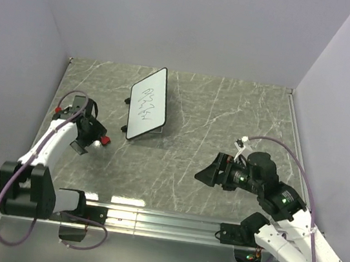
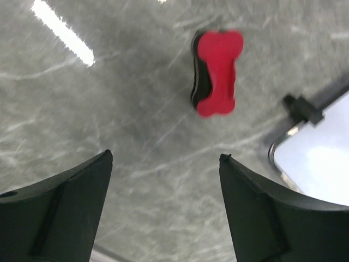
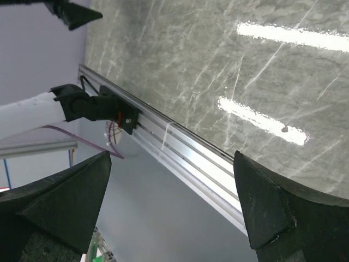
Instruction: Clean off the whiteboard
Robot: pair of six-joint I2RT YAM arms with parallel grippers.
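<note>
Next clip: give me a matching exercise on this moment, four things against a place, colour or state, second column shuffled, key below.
Column one
1. whiteboard
2. eraser
3. left gripper
4. right gripper

Column two
a. open, over the right half of the table
b. red, lying on the table
c. white, with dark scribbles on it
d. open, just short of the eraser

Pairs: 1-c; 2-b; 3-d; 4-a
</note>
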